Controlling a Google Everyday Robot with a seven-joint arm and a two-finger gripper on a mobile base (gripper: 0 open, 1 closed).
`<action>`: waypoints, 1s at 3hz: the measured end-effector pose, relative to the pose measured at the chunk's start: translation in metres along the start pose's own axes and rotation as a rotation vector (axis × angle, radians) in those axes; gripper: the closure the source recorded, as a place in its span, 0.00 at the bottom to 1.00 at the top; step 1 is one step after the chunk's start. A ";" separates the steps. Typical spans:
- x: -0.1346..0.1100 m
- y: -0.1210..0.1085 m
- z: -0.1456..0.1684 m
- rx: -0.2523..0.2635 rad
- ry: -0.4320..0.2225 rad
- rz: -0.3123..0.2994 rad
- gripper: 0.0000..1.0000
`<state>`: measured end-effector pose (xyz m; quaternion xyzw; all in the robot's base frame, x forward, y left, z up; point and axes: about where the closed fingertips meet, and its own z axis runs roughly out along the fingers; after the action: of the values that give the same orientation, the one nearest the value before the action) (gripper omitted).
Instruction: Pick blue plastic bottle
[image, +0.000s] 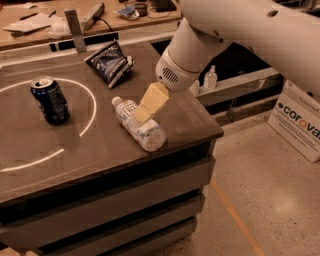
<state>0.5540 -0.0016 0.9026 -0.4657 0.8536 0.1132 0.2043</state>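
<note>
The blue plastic bottle (141, 128) lies on its side on the dark table (60, 150), near the right front corner, white cap pointing to the back left. It is clear and pale with a white-and-blue label. My gripper (143, 111) hangs from the white arm and sits right over the middle of the bottle, its pale yellow finger (151, 101) covering part of the label.
A dark blue soda can (50, 99) stands upright at the left inside a white circle line. A dark blue crinkled snack bag (111, 61) lies at the back. The table's right edge drops to the floor; a cardboard box (300, 120) stands at the right.
</note>
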 end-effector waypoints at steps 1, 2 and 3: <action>-0.017 0.006 0.018 0.035 0.050 0.040 0.00; -0.029 0.017 0.042 0.105 0.126 0.090 0.00; -0.032 0.024 0.054 0.137 0.169 0.105 0.00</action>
<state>0.5628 0.0559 0.8686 -0.4129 0.8968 0.0253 0.1567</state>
